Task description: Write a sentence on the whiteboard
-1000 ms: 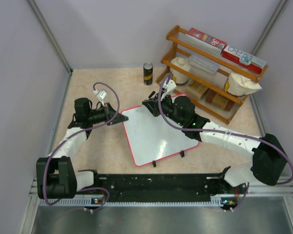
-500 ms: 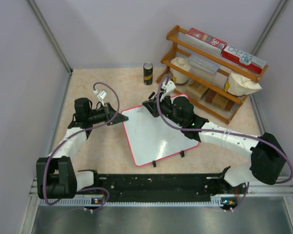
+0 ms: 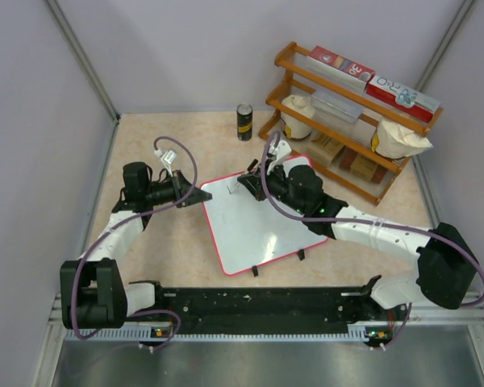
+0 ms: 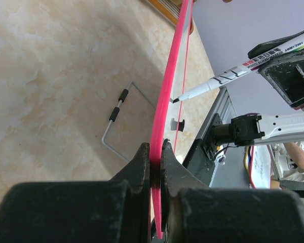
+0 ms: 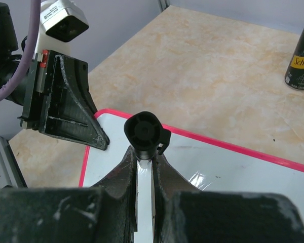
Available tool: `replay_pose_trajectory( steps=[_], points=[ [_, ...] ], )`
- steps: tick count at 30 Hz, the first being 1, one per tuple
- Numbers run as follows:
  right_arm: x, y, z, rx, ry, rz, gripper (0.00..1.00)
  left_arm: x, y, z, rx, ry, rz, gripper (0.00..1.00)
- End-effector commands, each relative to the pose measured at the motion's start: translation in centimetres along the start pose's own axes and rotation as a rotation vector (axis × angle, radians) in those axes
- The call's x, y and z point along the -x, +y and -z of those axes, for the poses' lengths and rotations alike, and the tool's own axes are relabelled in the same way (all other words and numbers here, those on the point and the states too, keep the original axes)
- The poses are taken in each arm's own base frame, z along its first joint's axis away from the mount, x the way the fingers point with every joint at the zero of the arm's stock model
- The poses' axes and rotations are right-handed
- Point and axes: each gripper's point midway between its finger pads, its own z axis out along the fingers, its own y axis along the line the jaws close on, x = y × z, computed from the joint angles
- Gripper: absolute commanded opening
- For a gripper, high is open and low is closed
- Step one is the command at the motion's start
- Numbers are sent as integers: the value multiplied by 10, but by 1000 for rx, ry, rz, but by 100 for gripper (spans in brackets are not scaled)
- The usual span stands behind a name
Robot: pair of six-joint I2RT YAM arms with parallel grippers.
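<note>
The right gripper [image 3: 256, 179] is moving a little down from a second ago, and the left arm is staying put.

On the left, the left gripper [image 3: 199, 196] is pinching the far left corner of the whiteboard [image 3: 258, 230]. The left wrist view is showing this up close: both jaws are pressing on the pink rim, one on each side. That view is also showing a thin wire leg [image 4: 116, 114] on the table beside the rim, which the top view is not showing.

The whiteboard is standing propped up in the middle of the table, between the two arms, turned at a slant. Its two black clips [image 3: 298, 255] are sitting on the near edge.

Next, the right gripper is hanging over the far end of the whiteboard. Its jaws are squeezing a marker [image 5: 143, 129]. The right wrist view is only showing the marker's black back end. The left wrist view is showing the tip right by the white face, but I cannot tell if it is touching. Any writing is too small to make out.

Behind the whiteboard, a dark can [image 3: 244, 122] is standing. On the far right, a wooden rack [image 3: 351, 147] is holding boxes and bags.
</note>
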Motion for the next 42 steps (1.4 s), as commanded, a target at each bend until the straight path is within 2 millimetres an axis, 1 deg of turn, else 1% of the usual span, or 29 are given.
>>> replay_pose_trajectory(
  steps=[1, 8, 9, 12, 15, 17, 22, 23, 28, 32, 37, 38, 40, 42],
  points=[
    [-5, 8, 7, 28, 18, 10, 0, 2, 21, 0, 91, -31, -74, 0],
    [-13, 7, 12, 25, 36, 8, 0, 3, 21, 0, 91, -31, -76, 0],
    [-15, 11, 14, 50, 43, 9, 0, 3, 21, 0, 91, -31, -76, 0],
    [-18, 14, 16, 59, 51, 10, 0, 2, 21, 0, 90, -30, -74, 0],
    [-20, 15, 17, 61, 55, 8, 0, 2, 22, 0, 92, -30, -73, 0],
    [-17, 15, 17, 60, 45, 4, 0, 2, 22, -1, 92, -29, -73, 0],
    [7, 19, 22, 57, -13, 1, 0, 2, 22, -1, 92, -29, -73, 0],
    [18, 17, 25, 39, -47, -8, 0, 2, 23, -1, 94, -28, -72, 0],
    [43, 20, 28, 34, -108, -25, 0, 1, 22, -1, 90, -27, -72, 0],
    [51, 18, 25, 12, -124, -30, 0, 2, 21, 0, 92, -29, -75, 0],
    [54, 10, 15, -31, -114, -44, 0, 1, 21, -1, 91, -27, -72, 0],
    [58, 10, 14, -35, -122, -49, 0, 1, 22, -1, 93, -29, -74, 0],
    [55, 6, 10, -52, -108, -49, 0, 1, 22, -1, 92, -27, -71, 0],
    [57, 5, 8, -59, -112, -52, 0, 1, 21, -1, 91, -27, -72, 0]
  ],
)
